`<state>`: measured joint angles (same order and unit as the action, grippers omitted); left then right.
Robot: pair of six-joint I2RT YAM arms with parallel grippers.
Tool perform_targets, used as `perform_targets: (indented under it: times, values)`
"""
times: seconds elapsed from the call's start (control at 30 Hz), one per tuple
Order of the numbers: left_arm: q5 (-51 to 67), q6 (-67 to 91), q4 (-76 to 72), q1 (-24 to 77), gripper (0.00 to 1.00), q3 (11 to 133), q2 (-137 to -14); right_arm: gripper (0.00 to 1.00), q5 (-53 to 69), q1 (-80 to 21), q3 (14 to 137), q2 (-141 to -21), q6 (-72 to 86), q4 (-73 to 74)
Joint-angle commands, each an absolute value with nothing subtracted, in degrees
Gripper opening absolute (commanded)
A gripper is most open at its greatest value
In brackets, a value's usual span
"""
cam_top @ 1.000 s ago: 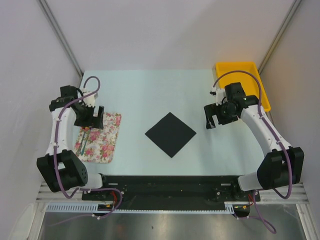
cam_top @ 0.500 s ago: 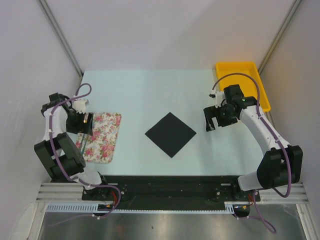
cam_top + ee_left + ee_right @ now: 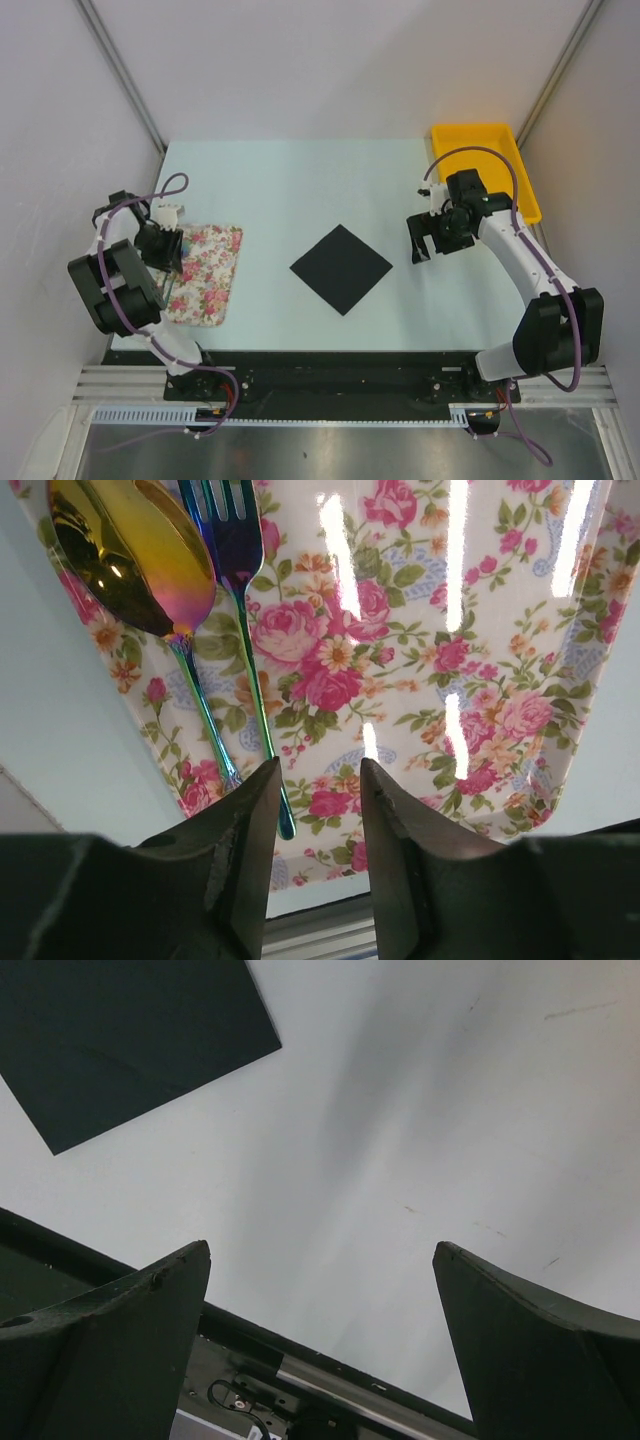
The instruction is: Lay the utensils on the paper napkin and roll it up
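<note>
Since half a second ago the left arm has lowered its gripper toward the floral mat. The left gripper (image 3: 316, 770) hangs low over the floral mat (image 3: 430, 680), its jaws parted by a narrow gap and grasping nothing. The utensils (image 3: 130, 565) (a spoon and a fork, side by side) lie on that mat. The right gripper (image 3: 420, 240) hovers with its jaws spread wide, just right of the paper napkin (image 3: 340, 268), which lies mid-table.

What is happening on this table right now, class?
The left gripper hovers low over the utensils, a spoon and fork lying on the floral mat. Its jaws are narrowly apart and hold nothing. The right gripper hangs open over the table beside the black paper napkin, which lies flat with nothing on it.
</note>
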<state>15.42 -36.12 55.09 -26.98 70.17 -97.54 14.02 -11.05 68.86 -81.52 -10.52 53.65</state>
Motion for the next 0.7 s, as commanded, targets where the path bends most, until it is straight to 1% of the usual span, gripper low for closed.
perform_targets:
  times: [0.0,0.4,0.67]
  values:
    - [16.44,-37.18,53.17,-27.25,0.42,73.38,-99.75,1.00,14.41,-11.34,69.43,-82.53,-10.02,53.79]
    - [12.57,-37.71,49.84,-27.25,0.39,74.79,-105.03,1.00,14.15,-11.34,69.17,-82.97,-10.02,53.79]
    - [13.27,-37.53,49.31,-27.33,0.34,74.62,-107.49,1.00,14.41,-11.34,69.26,-83.32,-9.93,53.79]
